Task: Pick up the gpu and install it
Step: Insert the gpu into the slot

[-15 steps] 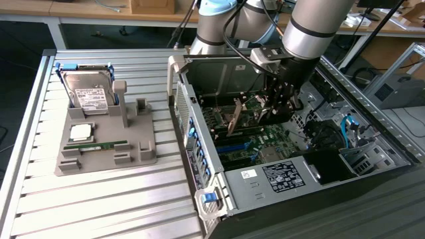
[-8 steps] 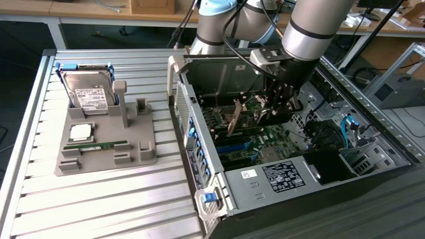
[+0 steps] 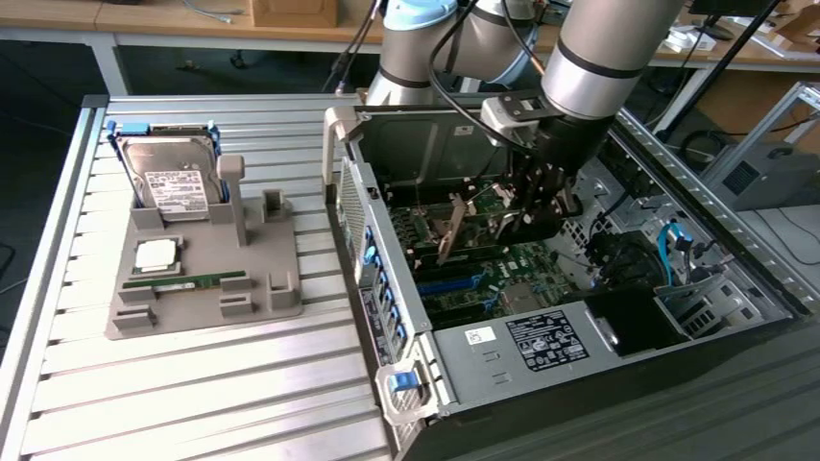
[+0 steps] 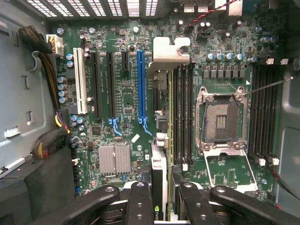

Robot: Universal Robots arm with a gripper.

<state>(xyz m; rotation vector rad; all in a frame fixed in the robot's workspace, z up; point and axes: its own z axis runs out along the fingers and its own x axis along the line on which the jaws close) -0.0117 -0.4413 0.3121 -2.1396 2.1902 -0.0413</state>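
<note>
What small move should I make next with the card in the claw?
Probably nudge the gpu sideways toward the long blue slot before lowering. The claw grips it edge-on above the motherboard, and in the wrist view its edge runs beside that slot, not over it.

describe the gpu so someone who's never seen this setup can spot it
Find the open computer case on the exterior view's right, where the robot arm reaches in. The gpu is the thin card held in the gripper above the motherboard. Unlike that flat green board, it stands on edge, dark-faced, with a silver end bracket.
</note>
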